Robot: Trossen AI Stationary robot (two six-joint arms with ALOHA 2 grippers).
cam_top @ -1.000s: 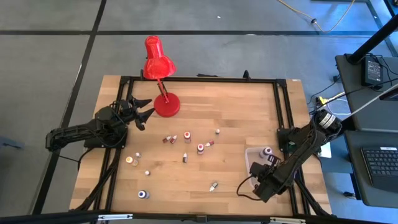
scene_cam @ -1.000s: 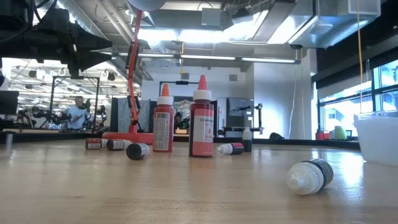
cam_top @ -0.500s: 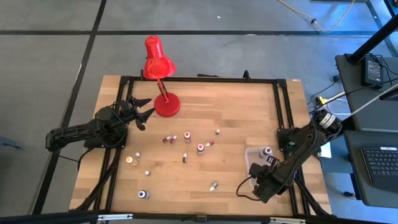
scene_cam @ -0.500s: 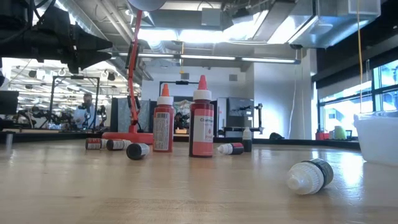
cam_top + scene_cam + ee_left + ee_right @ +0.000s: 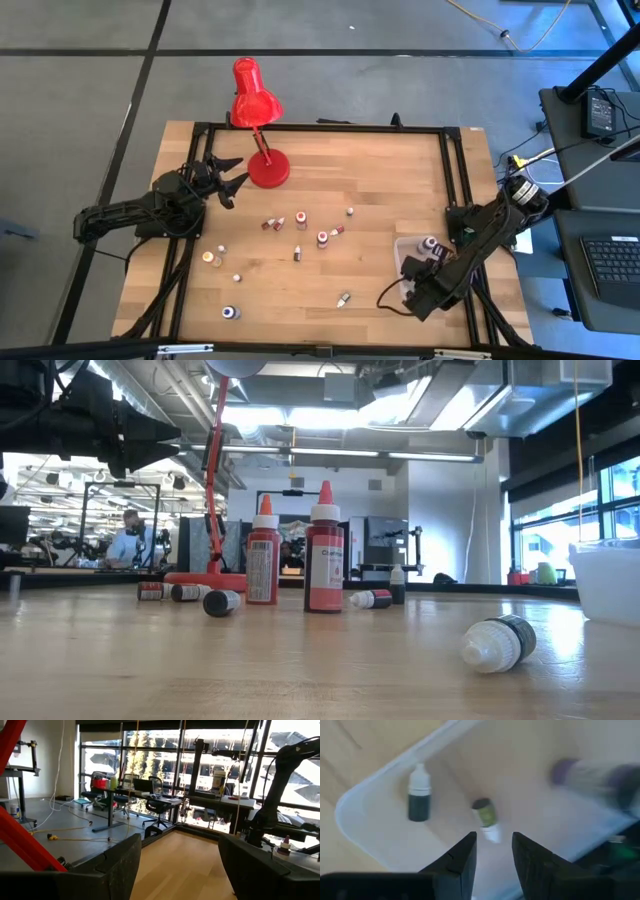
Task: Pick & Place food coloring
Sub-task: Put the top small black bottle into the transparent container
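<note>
Several tiny food coloring bottles (image 5: 301, 218) are scattered over the middle of the wooden table, some upright, some on their sides. In the low view two red ones (image 5: 323, 550) stand upright and a dark one (image 5: 498, 642) lies on its side. Three more lie in the clear tub (image 5: 408, 250) at the table's right: a dark white-capped one (image 5: 419, 795), a green one (image 5: 485, 816) and a blurred purple one (image 5: 600, 775). My right gripper (image 5: 492, 852) hovers open above the tub, pointing down. My left gripper (image 5: 232, 178) waits open beside the lamp base.
A large red desk lamp (image 5: 256, 105) stands at the table's far edge, its round base (image 5: 268, 170) just right of my left gripper. A black frame (image 5: 455, 170) borders the table. Free wood lies along the far right and the near middle.
My right arm has risen slightly, staying over the tub. The bottles on the table and my left arm have kept still. A person in the room behind has moved about.
</note>
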